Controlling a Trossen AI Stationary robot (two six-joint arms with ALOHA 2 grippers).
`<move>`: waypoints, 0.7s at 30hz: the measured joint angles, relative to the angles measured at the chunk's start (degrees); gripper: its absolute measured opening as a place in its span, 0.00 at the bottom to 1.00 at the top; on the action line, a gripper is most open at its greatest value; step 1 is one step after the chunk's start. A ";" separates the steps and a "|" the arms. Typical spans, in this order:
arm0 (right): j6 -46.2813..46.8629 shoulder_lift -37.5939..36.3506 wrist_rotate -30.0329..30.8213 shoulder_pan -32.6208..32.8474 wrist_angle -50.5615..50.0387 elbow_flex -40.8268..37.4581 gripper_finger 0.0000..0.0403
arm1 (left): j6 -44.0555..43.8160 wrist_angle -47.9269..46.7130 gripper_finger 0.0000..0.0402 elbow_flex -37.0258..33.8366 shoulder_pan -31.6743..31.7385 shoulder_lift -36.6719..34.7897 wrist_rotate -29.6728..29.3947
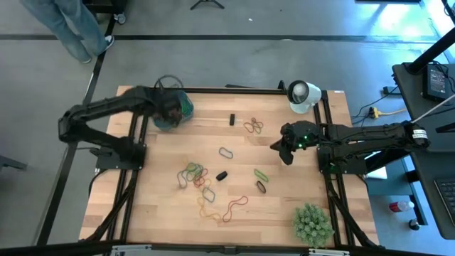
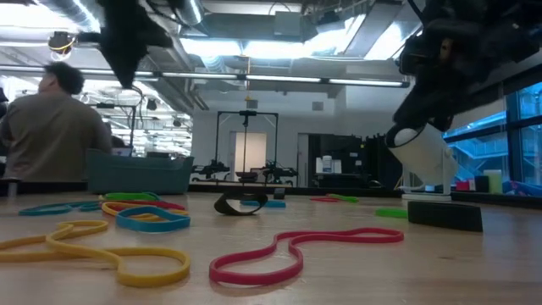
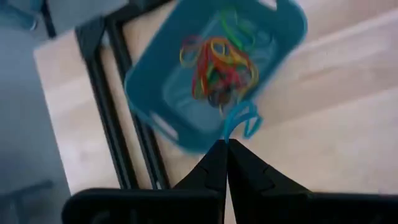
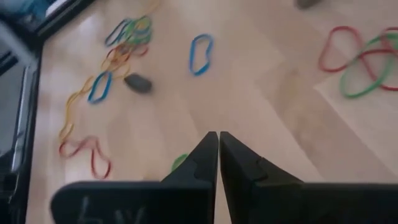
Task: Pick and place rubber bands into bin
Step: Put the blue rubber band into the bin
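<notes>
On the wooden surface (image 1: 163, 213), floppy rubber bands (image 1: 202, 186) need pinching at one strand. My left fingers (image 3: 225, 149), over the bin (image 3: 155, 93) at ten o'clock, pinch a blue band (image 3: 239, 118); my right fingers (image 4: 219, 140), at three o'clock, are closed and empty.

A spiky green ball (image 1: 313, 222) is seen at one bench (image 1: 163, 213) corner. A white cup-like object (image 1: 303, 96) lies at another. A person (image 2: 52, 127) is seen beyond.

Smooth plastic bin (image 3: 186, 112) and rubber bands (image 1: 193, 173) on pale wood table (image 1: 163, 206).
</notes>
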 joint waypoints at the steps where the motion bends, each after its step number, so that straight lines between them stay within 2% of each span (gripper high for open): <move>1: 0.68 0.00 0.83 0.00 0.09 0.00 0.05 | 4.79 2.98 0.00 -0.60 3.35 0.28 0.96; 5: 4.48 0.00 4.14 0.00 0.65 0.00 0.05 | 19.85 14.71 0.00 -4.28 15.56 2.74 8.65; 9: 7.60 0.00 6.45 0.00 1.36 0.00 0.05 | 28.08 21.60 0.00 -8.25 22.72 8.19 14.13; 16: 11.96 0.00 10.85 0.00 1.29 0.00 0.05 | 35.01 29.96 0.02 -10.85 26.07 20.45 17.53; 21: 13.61 0.00 12.74 0.00 1.27 0.00 0.05 | 36.19 33.39 0.09 -10.85 26.07 26.08 18.27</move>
